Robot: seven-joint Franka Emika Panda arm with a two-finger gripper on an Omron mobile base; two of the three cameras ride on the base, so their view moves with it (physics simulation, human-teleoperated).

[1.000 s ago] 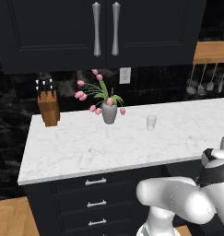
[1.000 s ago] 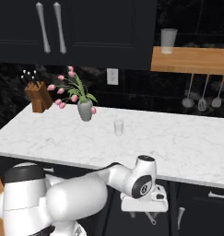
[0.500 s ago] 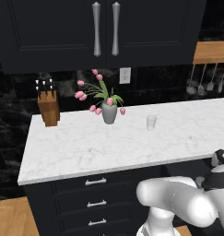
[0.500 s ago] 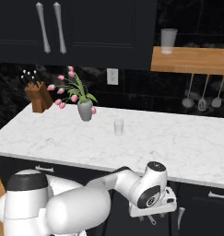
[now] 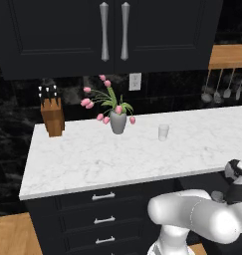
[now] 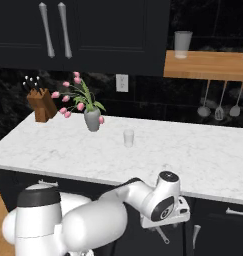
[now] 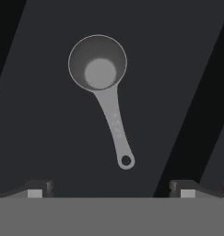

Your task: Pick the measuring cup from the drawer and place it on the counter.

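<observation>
In the drawer (image 7: 53,152), grey long-handled measuring cup (image 7: 104,87)

From behind my left side, the white marble counter (image 5: 92,159) bore a knife block (image 5: 53,117), a vase of pink tulips (image 5: 117,121) and a translucent tumbler (image 5: 164,132), above black drawers (image 5: 103,219).
</observation>
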